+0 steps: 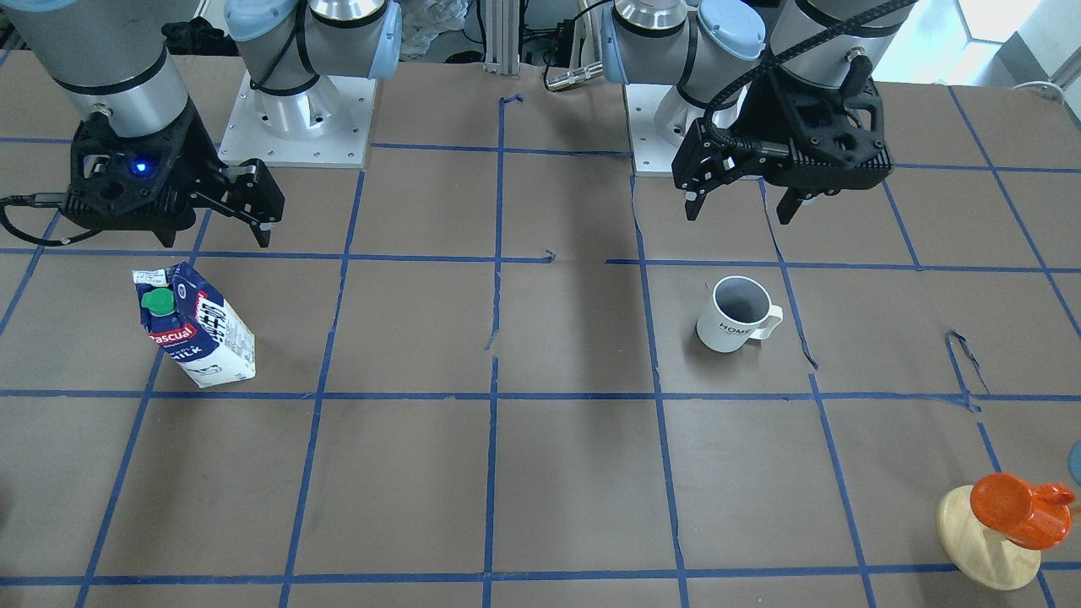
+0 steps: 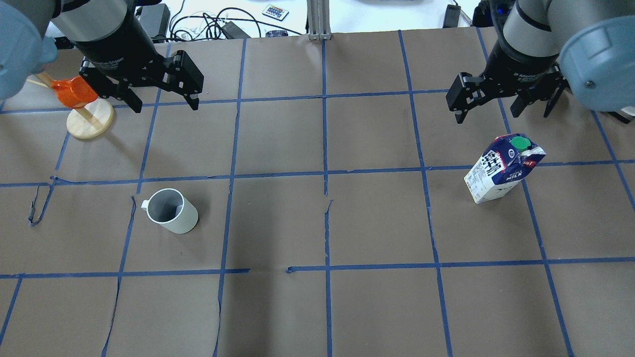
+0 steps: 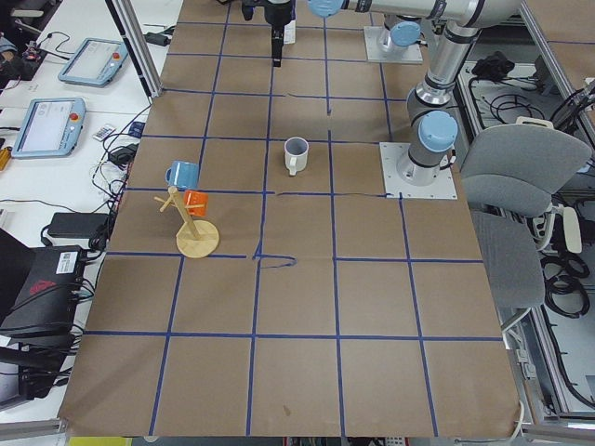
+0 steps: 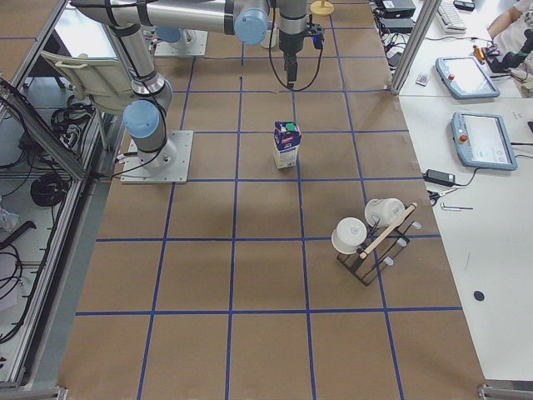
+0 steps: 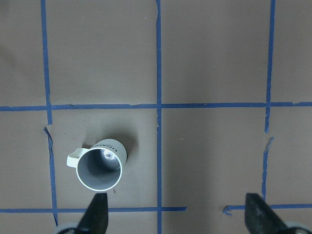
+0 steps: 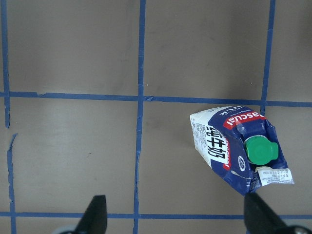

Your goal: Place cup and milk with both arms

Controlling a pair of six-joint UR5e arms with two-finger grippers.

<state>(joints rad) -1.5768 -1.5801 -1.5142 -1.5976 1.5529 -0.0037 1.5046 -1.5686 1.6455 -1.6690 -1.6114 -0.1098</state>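
The white cup (image 2: pixel 171 210) stands upright on the left half of the table, handle to its side, and shows "HOME" in the front view (image 1: pixel 735 317). My left gripper (image 2: pixel 165 105) hangs open and empty high above it. In the left wrist view the cup (image 5: pixel 100 168) lies just ahead of one fingertip (image 5: pixel 97 214). The milk carton (image 2: pixel 503 168) stands on the right half, green cap up. My right gripper (image 2: pixel 488 115) hangs open and empty above it. In the right wrist view the carton (image 6: pixel 239 146) lies ahead of the right-hand fingertip (image 6: pixel 258 214).
A wooden mug tree (image 2: pixel 89 121) with an orange mug (image 2: pixel 74 91) stands at the far left, close under the left arm. A second rack with white cups (image 4: pixel 371 237) stands beyond the carton. Blue tape lines grid the brown table (image 2: pixel 322 223). The arm bases (image 1: pixel 296 118) stand at the robot's edge.
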